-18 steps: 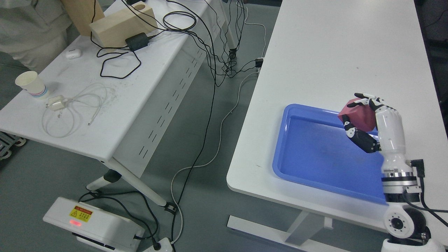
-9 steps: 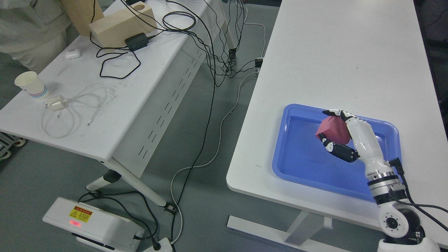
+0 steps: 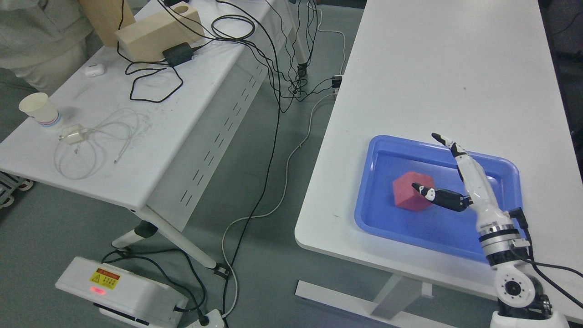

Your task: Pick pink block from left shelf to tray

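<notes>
Right hand over blue tray, arm entering from lower right; fingers spread, holding nothing, thumb tip overlapping right face of block, contact unclear. Pink block rests on tray floor, left of centre, at 9 o'clock from hand. Tray sits on white bench near front edge. Farther off at 10 o'clock, second bench carries paper cup, cables, wooden block.
</notes>
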Controlling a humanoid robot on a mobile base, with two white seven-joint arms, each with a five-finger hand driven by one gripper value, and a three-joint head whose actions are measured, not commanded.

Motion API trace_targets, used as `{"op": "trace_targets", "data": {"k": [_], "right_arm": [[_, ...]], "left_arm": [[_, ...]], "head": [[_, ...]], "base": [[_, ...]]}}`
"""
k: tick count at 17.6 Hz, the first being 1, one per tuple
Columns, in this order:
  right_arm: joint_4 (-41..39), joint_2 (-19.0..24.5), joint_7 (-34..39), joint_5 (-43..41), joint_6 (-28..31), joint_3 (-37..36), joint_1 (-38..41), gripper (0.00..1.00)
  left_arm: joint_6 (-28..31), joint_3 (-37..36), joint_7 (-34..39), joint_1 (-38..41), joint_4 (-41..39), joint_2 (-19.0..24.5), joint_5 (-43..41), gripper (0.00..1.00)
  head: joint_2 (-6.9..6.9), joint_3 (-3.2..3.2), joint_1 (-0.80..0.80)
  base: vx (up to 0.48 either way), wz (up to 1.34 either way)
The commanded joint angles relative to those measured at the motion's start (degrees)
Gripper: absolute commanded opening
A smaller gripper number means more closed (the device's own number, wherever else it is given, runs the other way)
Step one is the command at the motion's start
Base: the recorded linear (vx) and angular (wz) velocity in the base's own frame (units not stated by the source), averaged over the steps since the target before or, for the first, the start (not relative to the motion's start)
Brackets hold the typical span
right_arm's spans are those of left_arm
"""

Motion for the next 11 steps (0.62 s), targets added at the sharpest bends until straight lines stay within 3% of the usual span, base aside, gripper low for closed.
{"op": "trace_targets", "data": {"k": [1, 4, 11], "right_arm": [[0.49, -1.0, -0.61, -13.37, 2.31, -3.3, 1.49, 0.88], [0.49, -1.0, -0.61, -18.07, 7.57, -5.77, 1.23, 0.88], [0.49, -1.0, 0.0, -21.33, 10.84, -7.45, 1.05, 0.97]], "left_arm": [[-0.04, 0.0, -0.01, -1.32, -1.0, 1.0, -0.09, 1.0], [-0.04, 0.0, -0.01, -1.32, -1.0, 1.0, -0.09, 1.0], [-0.04, 0.0, -0.01, -1.32, -1.0, 1.0, -0.09, 1.0]], "head": [[0.0, 0.0, 0.0], [0.0, 0.0, 0.0], [0.0, 0.0, 0.0]], "base": [[0.0, 0.0], [0.0, 0.0], [-0.037, -0.02]]}}
